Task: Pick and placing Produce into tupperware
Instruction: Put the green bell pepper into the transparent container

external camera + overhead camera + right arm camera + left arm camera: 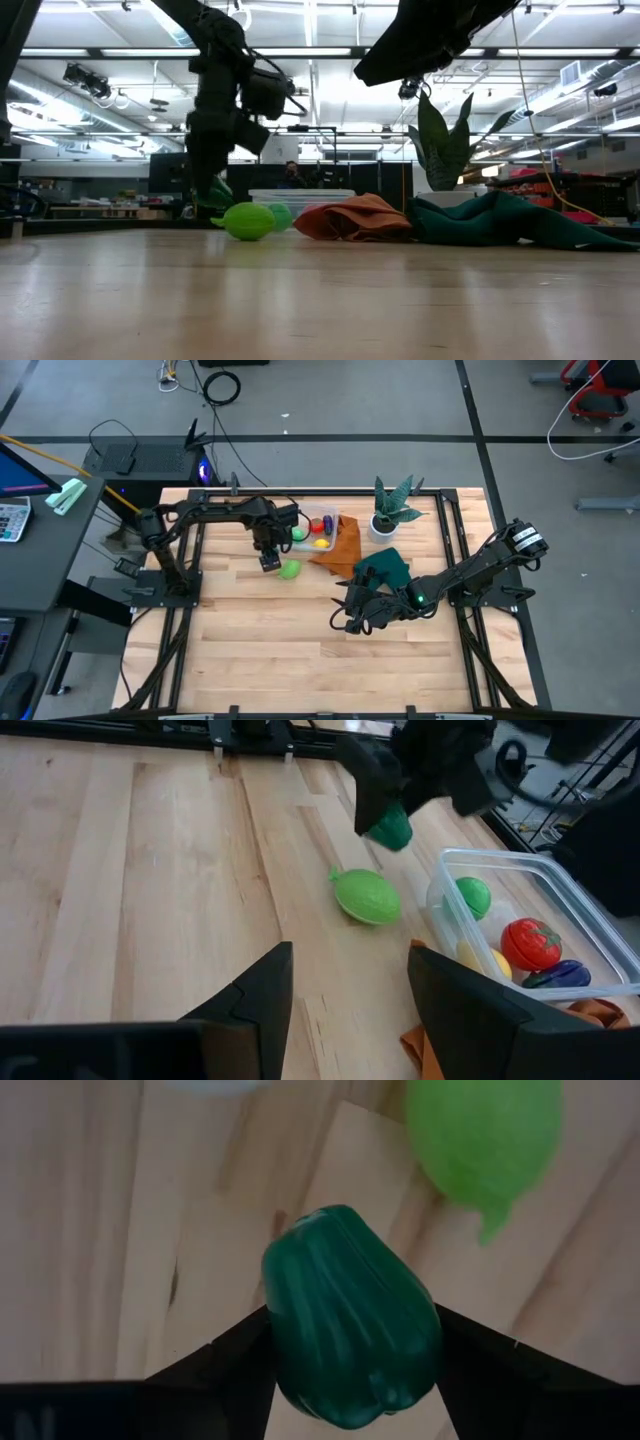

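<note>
My left gripper (270,559) hangs over the table just left of the tupperware (318,528) and is shut on a dark green toy pepper (350,1330). A light green fruit (290,569) lies on the wood beside it, also seen in the right wrist view (367,895). The clear tupperware (520,915) holds a green piece (470,896), a red one (530,942), a yellow one (480,960) and a dark purple one (560,975). My right gripper (345,990) is open above bare wood, on the near side of the dark green cloth. My left gripper pinches the dark green pepper by its two opposite sides (285,1345) between its two fingers (230,1355). The fingers come from above, pointing down. The pepper (390,825) is lifted clear, a little above the table.
An orange cloth (340,548) lies against the tupperware's right side, and a dark green cloth (385,568) lies right of that. A potted plant (390,510) stands near the far edge. Bare wood (260,650) covers the near half of the table.
</note>
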Tool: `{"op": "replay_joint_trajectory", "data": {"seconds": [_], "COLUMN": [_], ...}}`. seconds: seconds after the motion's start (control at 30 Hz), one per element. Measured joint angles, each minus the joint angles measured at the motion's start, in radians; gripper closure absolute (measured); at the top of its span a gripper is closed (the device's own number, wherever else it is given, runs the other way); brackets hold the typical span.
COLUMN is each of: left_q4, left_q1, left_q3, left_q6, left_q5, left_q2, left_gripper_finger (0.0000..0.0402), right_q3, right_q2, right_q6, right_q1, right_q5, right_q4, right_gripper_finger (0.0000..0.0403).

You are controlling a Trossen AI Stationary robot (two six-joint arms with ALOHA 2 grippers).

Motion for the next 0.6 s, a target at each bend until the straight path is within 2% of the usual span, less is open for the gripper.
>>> {"op": "replay_joint_trajectory", "data": {"seconds": [0.17, 0.37, 0.6], "left_q4": [-0.013, -0.025, 0.086], "left_q1": [0.026, 0.055, 0.073], "left_q3": [0.000, 0.000, 0.000], "left_q6": [-0.009, -0.018, -0.051], "left_q5": [0.001, 0.006, 0.047], "left_q2": [-0.092, -0.188, -0.209], "left_gripper_finger": [0.0156, 0.0167, 0.0158], "right_q3": [0.000, 0.000, 0.000], "right_q2": [0.000, 0.000, 0.000], "right_q6": [-0.001, -0.002, -0.002], "right_q1": [0.000, 0.000, 0.000], "right_q5": [0.000, 0.000, -0.001], "right_q4": [0.000, 0.000, 0.000], "right_gripper_finger": [0.0239, 0.0239, 0.0239]}}
